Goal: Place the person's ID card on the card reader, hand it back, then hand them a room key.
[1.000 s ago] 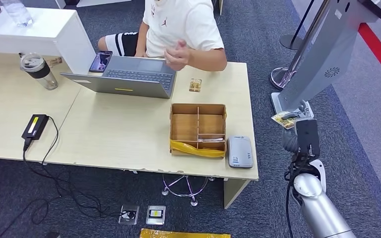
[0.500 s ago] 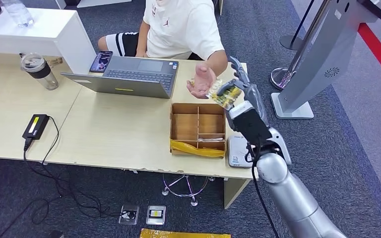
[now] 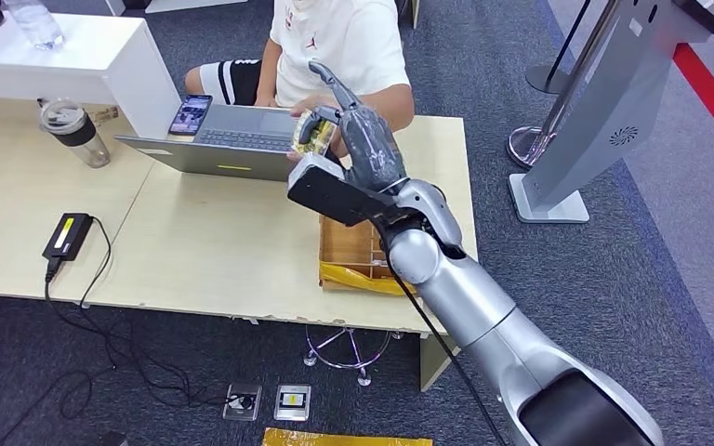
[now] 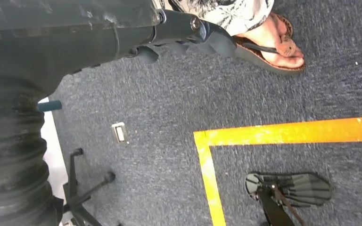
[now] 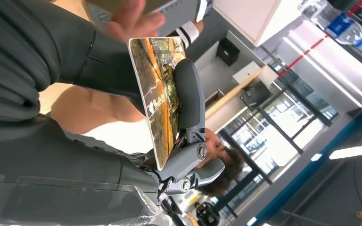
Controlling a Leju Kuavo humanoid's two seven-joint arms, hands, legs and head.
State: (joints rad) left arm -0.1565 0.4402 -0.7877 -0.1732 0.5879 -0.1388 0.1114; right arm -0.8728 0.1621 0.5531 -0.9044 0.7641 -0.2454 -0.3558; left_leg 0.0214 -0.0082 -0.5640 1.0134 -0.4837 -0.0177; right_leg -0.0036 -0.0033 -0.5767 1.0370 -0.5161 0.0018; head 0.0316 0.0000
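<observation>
Right hand (image 3: 358,139), dark grey, matte, w/ ribbed wrist cover: raised above the far desk edge, thumb and fingers (image 5: 188,94) pinching a flat rectangular glossy card w/ yellow-brown print (image 3: 312,131); card held edge-up, printed face seen in right wrist view (image 5: 158,94). One finger extended upward, apart. Silver, smooth metallic right arm (image 3: 483,325) reaches in from lower right.

Person's hand (image 3: 309,100), just behind card, fingers close to its edge; contact cannot be told. Person in white T-shirt (image 3: 339,42) seated at far side of desk.

Below the hand: shallow brown cardboard tray w/ dividers (image 3: 346,246), partly hidden by arm; yellow crinkled plastic strip (image 3: 361,279) lies along its near wall. Grey open laptop (image 3: 228,139) beside it, to the left, w/ dark phone (image 3: 191,113) at its far corner. Light wood-grain desktop (image 3: 214,251), matte.

Further left: clear tumbler w/ black band (image 3: 70,130); black rectangular power brick (image 3: 65,235) w/ trailing black cable. White raised counter (image 3: 65,56) at far left.

Left hand (image 4: 188,35): dark fingers hang above blue-grey carpet w/ orange tape line (image 4: 273,136); fingers curled, nothing seen in them.
</observation>
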